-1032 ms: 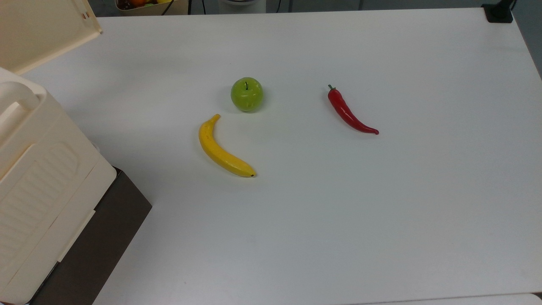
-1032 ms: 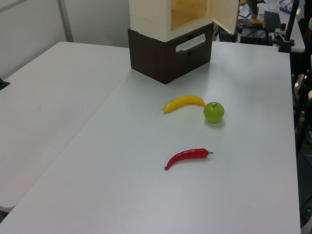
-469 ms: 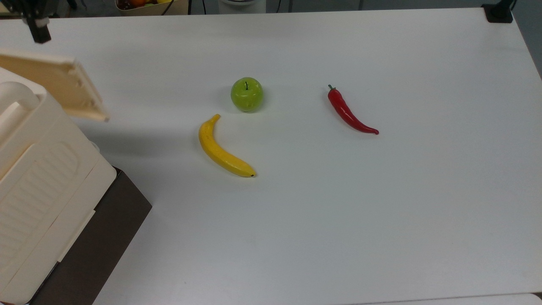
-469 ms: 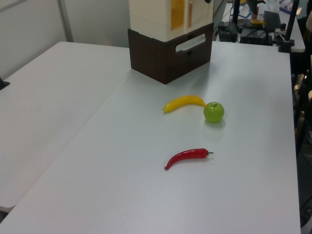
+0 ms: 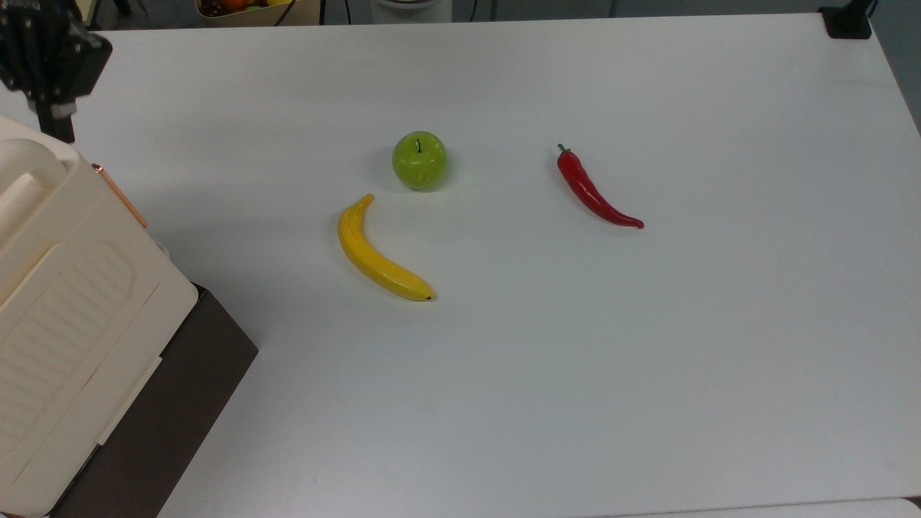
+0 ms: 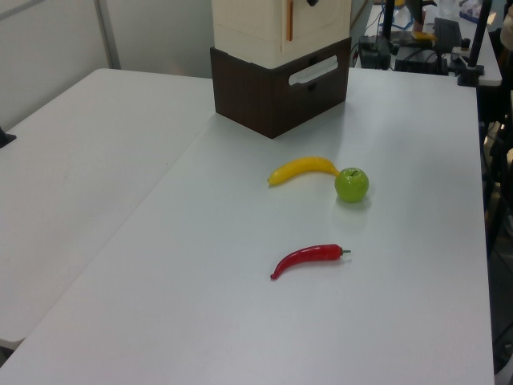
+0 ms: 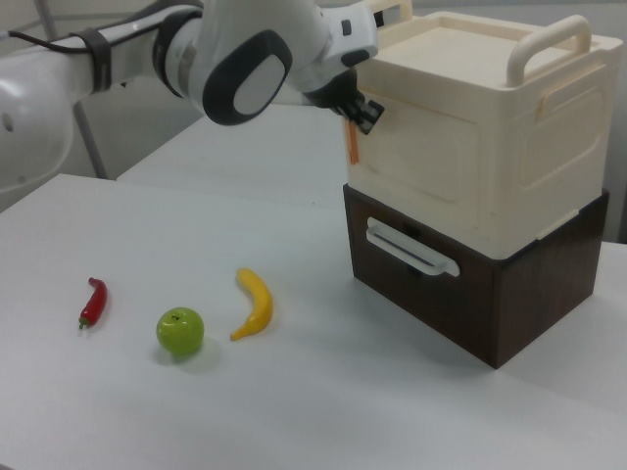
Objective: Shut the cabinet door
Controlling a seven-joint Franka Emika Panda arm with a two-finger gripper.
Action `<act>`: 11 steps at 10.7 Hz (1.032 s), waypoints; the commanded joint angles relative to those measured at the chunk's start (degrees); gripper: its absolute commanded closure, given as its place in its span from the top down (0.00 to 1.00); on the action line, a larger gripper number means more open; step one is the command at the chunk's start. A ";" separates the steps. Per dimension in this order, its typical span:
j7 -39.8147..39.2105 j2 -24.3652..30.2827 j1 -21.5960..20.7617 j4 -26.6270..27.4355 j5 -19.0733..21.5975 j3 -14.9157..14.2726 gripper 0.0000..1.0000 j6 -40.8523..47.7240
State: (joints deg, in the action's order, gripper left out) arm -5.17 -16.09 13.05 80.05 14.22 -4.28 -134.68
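We see the cabinet (image 7: 485, 147) on a dark brown base (image 7: 480, 294) at the right view's right. The cabinet door (image 7: 416, 166) sits flush w/ its front, orange strip (image 7: 351, 143) at the edge. The gripper (image 7: 361, 110) is at the door's top corner; jaws' state: shut, empty. No readable labels. A banana (image 5: 378, 255), apple (image 5: 419, 160), chili (image 5: 593, 191) lie on the white surface (image 5: 647, 360).

In the right view, the cabinet (image 7: 490, 127) sits on a drawer box (image 7: 470, 284); on the bench (image 7: 323, 411), left of it, lie banana (image 7: 255, 302), apple (image 7: 180, 331), chili (image 7: 92, 301).
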 commanded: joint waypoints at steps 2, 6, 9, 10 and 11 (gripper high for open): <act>1.39 -1.49 -0.48 0.63 -0.07 -0.11 0.00 -8.22; 1.13 -1.58 -0.48 0.63 -0.34 -0.11 0.00 -8.23; 1.12 0.52 -1.98 3.69 -1.56 -0.03 0.00 -5.43; 1.21 1.31 -3.55 4.40 -3.57 0.06 0.00 -2.11; 1.30 1.76 -4.60 4.41 -5.76 0.15 0.00 2.45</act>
State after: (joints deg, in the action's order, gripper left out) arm -5.10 -17.61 11.27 81.16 12.65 -4.18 -139.17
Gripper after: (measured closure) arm 0.991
